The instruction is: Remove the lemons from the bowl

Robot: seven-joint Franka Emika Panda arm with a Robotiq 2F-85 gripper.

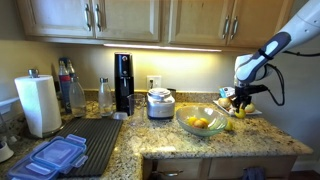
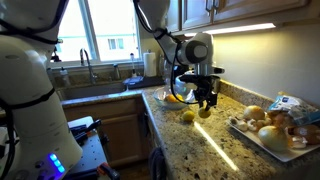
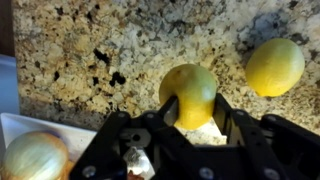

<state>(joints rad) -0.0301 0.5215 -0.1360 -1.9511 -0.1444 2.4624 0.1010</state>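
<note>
Lemons [image 1: 200, 123] inside the bowl [image 1: 203, 133]: several, not yet removed. Beside the bowl, on the counter [image 3: 100, 50]: one free lemon [image 3: 274, 67]; another lemon [image 3: 192, 95] between gripper [image 3: 195, 108] jaws, clamped. Judged partly done.

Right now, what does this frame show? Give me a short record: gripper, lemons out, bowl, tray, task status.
gripper: low over the counter, fingers on either side of one lemon; it is gripped
lemons out: at least two, counting a second lemon lying free on the granite
bowl: holds several yellow lemons inside
tray: beside the gripper, carrying food
status: not finished
</note>
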